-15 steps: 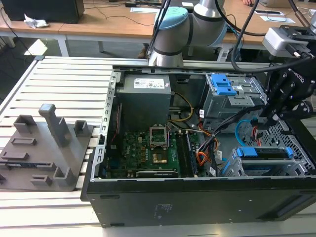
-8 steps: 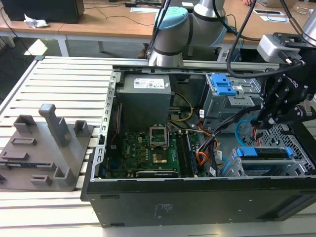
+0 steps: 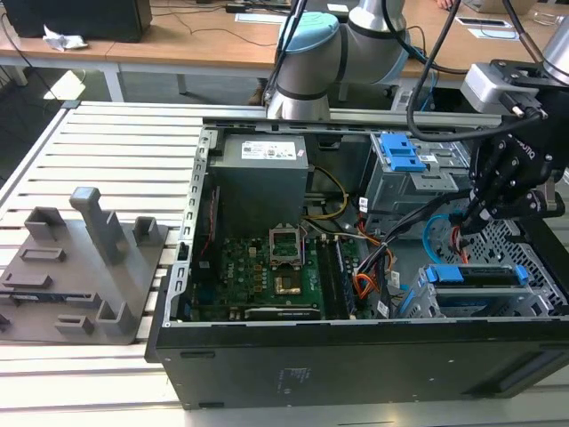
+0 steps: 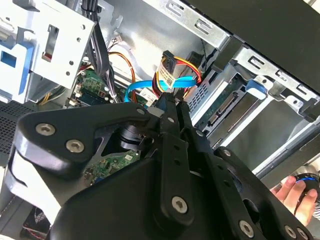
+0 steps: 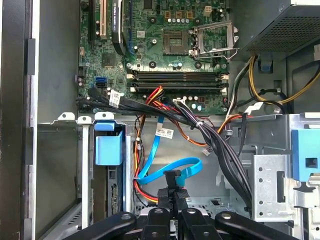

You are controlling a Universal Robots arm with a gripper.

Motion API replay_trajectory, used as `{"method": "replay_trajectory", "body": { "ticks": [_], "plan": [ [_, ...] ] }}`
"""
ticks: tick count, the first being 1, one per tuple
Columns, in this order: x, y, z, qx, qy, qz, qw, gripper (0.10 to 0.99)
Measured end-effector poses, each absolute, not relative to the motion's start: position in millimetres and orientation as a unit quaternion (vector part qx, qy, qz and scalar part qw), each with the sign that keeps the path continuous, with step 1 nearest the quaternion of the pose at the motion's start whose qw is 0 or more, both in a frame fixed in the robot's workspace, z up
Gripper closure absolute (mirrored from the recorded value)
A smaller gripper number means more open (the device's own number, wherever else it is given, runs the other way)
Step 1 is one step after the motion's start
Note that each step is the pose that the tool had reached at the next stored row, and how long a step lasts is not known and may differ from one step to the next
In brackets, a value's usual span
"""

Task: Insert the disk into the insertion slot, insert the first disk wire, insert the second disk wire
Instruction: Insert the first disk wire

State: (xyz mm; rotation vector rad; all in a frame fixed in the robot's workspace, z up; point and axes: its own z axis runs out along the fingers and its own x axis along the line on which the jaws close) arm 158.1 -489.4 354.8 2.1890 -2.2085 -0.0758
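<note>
First wrist view, tool (image 5: 172, 194) pinching blue wire (image 5: 191, 163)

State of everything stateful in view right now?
disk: seated in the insertion slot.
second disk wire: curled in a loop, dark plug pinched by the gripper, not on the disk.
gripper: shut on the second disk wire's plug.
computer case: side open, internals exposed.

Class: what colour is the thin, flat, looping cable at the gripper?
Light blue; the second disk wire shows best in the first wrist view.
</note>
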Motion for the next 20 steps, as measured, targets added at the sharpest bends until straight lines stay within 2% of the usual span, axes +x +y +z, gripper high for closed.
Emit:
{"method": "replay_trajectory", "body": {
  "ticks": [7,10,14,20],
  "plan": [
    [165,-491,354,0.704,-0.71,-0.025,0.016,0.925],
    [166,-502,353,0.704,-0.71,-0.025,0.016,0.925],
    [167,-534,351,0.704,-0.71,-0.026,0.016,0.925],
    [171,-538,347,0.704,-0.71,-0.027,0.015,0.925]
  ]
}}
